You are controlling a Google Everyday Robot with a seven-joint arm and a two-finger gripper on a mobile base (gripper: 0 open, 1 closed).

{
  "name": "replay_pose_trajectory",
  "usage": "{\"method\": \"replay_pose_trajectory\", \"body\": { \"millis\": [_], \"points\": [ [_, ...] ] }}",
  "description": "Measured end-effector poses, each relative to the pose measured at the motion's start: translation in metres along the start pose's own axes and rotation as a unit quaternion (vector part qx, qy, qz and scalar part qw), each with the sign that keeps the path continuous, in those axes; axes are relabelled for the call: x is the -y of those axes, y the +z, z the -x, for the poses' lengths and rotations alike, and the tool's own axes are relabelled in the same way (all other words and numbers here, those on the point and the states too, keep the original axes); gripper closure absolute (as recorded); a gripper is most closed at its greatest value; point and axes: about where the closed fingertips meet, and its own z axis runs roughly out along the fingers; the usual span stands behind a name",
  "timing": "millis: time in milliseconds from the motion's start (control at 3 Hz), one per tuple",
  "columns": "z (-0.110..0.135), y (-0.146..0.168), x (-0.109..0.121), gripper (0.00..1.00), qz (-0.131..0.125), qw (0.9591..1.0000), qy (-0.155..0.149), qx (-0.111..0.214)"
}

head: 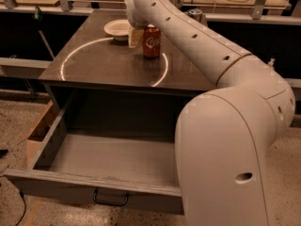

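A red soda can (151, 41) stands upright on the dark table top (108, 65), inside a thin white circle marked on it. My gripper (138, 36) hangs at the can's left side, touching or nearly touching it, at the end of my white arm that reaches in from the right. A white bowl (116, 28) sits just left of the gripper. The arm's wrist hides the gripper's upper part.
Below the table top an open drawer (70, 180) stands pulled out with nothing in it. A cardboard box (38, 130) rests on the floor at the left. A silver can (194, 14) stands at the table top's back right corner, and cluttered benches lie behind the table.
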Motion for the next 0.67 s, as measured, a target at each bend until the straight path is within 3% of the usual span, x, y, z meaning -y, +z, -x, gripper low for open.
{"method": "replay_pose_trajectory", "body": {
  "millis": [667],
  "points": [
    [0.01,0.018,0.014,0.0,-0.033,0.9994,0.009,0.012]
  ]
}}
